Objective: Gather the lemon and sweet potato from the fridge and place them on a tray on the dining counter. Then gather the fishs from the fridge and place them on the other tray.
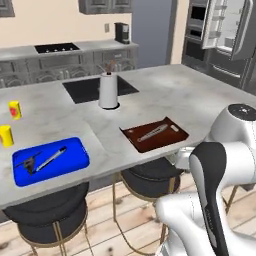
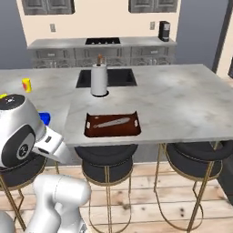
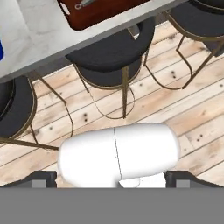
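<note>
Marbled grey, the dining counter (image 1: 200, 100) ran wide over dark stools (image 3: 109, 57) and plank floor — fridge (image 1: 227, 30) door hung open at the far right. Blue tray (image 1: 50, 161) held a pen and a dark tool; reddish-brown tray (image 2: 112, 124) held a slim silver fish — gripper (image 3: 112, 178) fingers were spread wide, grasping nothing.

Dark stools (image 3: 109, 57) stand on a wooden floor (image 3: 192, 113) beneath the marbled worktop (image 3: 39, 30), a reddish-brown tray (image 3: 100, 11) at twelve o'clock.
</note>
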Robot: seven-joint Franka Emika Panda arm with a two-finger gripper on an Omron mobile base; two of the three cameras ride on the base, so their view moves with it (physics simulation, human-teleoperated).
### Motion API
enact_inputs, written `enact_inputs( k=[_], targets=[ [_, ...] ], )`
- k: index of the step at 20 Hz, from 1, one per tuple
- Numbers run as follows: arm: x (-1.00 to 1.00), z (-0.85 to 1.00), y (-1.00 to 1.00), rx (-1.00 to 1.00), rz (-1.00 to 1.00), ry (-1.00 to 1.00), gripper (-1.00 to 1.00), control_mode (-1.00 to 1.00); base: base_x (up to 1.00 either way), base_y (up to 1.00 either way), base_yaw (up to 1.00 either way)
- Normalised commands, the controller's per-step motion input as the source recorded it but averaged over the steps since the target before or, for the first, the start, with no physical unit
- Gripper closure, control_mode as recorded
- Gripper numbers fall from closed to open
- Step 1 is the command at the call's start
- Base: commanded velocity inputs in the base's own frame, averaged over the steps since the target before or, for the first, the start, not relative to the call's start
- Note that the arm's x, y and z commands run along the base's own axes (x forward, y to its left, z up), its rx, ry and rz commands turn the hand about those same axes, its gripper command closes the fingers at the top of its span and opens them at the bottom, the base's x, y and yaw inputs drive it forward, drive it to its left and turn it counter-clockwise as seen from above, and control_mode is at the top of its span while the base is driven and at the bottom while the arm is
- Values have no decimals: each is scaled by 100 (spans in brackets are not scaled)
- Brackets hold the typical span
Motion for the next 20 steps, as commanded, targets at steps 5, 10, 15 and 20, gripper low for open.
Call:
enact_inputs(
  k=[5,10,15,20],
  targets=[
    [0,0,0,0,0,0,-100,100,0,-100,-18],
    [0,0,0,0,0,0,-100,100,0,-100,-12],
    [0,0,0,0,0,0,-100,100,3,-100,-7],
    [0,0,0,0,0,0,-100,100,19,-100,-5]
  ],
)
